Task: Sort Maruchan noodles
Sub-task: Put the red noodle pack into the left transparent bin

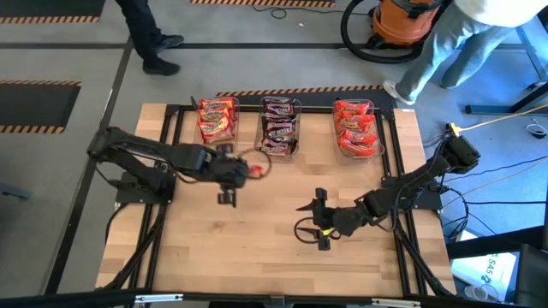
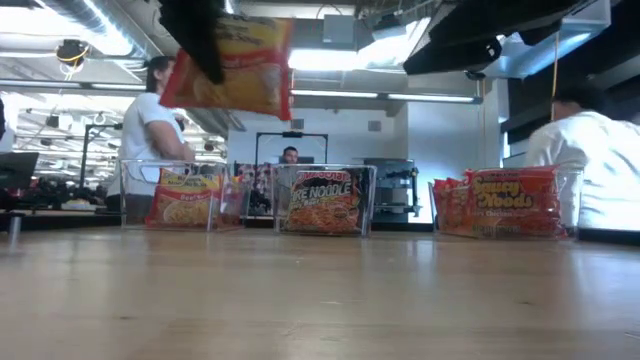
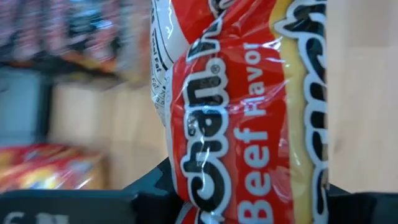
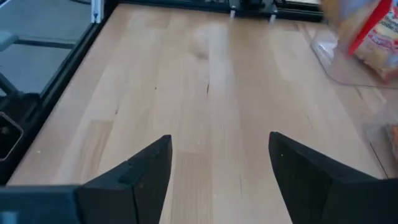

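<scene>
From above: the left claw [image 1: 242, 169] hangs over the wooden surface [image 1: 257, 248], in front of the gap between the left tub [image 1: 217, 120] and the middle tub [image 1: 280, 127], clamped on a red-orange Maruchan packet [image 1: 254, 169]. The left tub holds red-orange packets with yellow, the middle tub dark brown-black ones, and the right tub [image 1: 356, 127] bright red ones. The right claw [image 1: 310, 220] hangs high over the surface toward the right, well apart from the tubs, fingers spread with nothing between them. People's legs stand on the floor beyond the far edge.

Down at surface height: the held packet [image 2: 228, 68] dangles high up, tilted, clear of the wood, a dark finger [image 2: 198, 38] gripping it. The three clear tubs line up behind it, packets upright inside. People stand in the room behind, one in a white top.

Left wrist camera: the packet [image 3: 249, 118] fills the frame, "Beef Flavor" readable, pinched at the dark claw.

Right wrist camera: two dark fingers [image 4: 140, 174] wide apart over bare wood, with a clear tub's corner [image 4: 348, 56] off to one side.
</scene>
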Controlling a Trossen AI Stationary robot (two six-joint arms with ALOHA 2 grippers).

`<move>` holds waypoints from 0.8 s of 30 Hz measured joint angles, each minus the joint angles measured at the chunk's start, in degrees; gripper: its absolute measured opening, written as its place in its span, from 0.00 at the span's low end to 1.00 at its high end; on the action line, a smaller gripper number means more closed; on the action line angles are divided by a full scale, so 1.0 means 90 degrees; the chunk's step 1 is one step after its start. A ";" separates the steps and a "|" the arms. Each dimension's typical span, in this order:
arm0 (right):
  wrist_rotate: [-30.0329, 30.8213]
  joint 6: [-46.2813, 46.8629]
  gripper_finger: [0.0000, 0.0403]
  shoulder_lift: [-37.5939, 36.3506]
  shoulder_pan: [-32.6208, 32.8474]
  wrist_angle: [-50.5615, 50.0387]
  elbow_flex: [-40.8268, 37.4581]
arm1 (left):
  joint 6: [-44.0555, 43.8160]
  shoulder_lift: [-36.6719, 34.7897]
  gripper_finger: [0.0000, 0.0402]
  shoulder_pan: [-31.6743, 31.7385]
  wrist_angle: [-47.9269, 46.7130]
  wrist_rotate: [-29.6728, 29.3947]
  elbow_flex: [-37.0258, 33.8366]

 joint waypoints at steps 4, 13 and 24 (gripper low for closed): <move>0.0023 0.0068 0.60 0.0129 -0.0012 -0.0028 -0.0016 | -0.0099 -0.0737 0.33 0.0323 -0.0371 -0.0407 -0.0266; 0.0040 -0.0057 0.60 0.0394 -0.0038 0.0230 0.0000 | 0.1051 -0.2087 0.33 0.2252 -0.0188 -0.0666 -0.1270; -0.0087 -0.0115 0.60 0.0409 -0.0184 0.0190 -0.0008 | 0.2896 -0.2120 0.33 0.4612 0.1633 0.0771 -0.2599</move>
